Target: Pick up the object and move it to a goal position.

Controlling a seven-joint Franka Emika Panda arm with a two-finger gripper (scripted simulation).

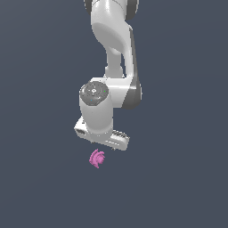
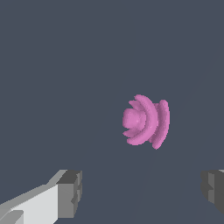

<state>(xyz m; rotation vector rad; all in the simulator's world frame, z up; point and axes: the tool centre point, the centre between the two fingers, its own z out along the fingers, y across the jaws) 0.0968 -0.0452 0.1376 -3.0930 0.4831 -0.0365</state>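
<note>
You are looking at a single white Panda arm (image 1: pixel 116 53) that comes down from the twelve o'clock edge of the exterior view and ends in a white gripper (image 1: pixel 101 143) near the middle of that picture. The gripper's body points downward, and its wide bar runs at a slant from about ten o'clock to four o'clock.

The object (image 1: pixel 96 158), a small magenta-pink lumpy piece, lies on the plain dark grey-blue surface (image 1: pixel 40 178). In the exterior view you find it just at six o'clock from the gripper, a touch toward seven o'clock, close under the bar's lower edge. From this angle you cannot tell how much height separates the two.

The wrist view settles more for you. There the object (image 2: pixel 146 121) shows as a rounded knob backed by several curved ridges, like stacked arcs, all in the same pink. The two dark grey fingers (image 2: pixel 70 194) stand wide apart at the picture's edge, one with its white mount showing, the other only partly in frame. Your gripper (image 2: pixel 142 192) is released: its jaws are spread and nothing sits between them. The object lies clear of both fingers, touching neither, and is narrower than the gap between them. It is offset from the line joining the fingertips rather than sitting on it.
</note>
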